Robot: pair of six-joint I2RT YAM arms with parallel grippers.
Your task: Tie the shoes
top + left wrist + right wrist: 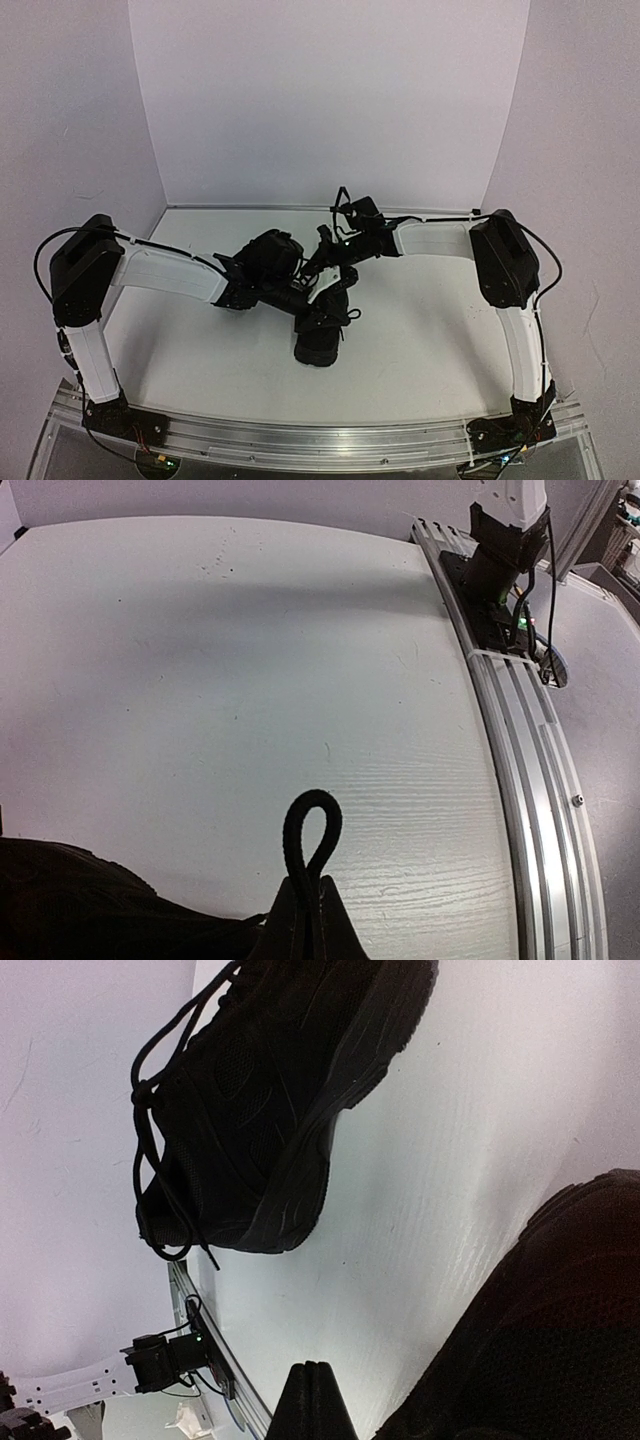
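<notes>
Two black shoes lie mid-table, one farther back (272, 254) and one nearer the front (320, 338). Both arms meet over the front one. My left gripper (308, 885) is shut on a thin black lace, and a small loop of that lace (312, 825) sticks up past the fingertips. A dark shoe (80, 905) fills the lower left of the left wrist view. My right gripper (317, 1368) is shut, with nothing showing between its tips. The right wrist view shows one shoe (270, 1090) with knotted laces (150, 1175) at the top, and the other shoe (540, 1340) close at the lower right.
The white table (430, 330) has white walls at the back and sides. An aluminium rail (320, 435) runs along the near edge and carries both arm bases. The right arm's base (500, 555) shows in the left wrist view.
</notes>
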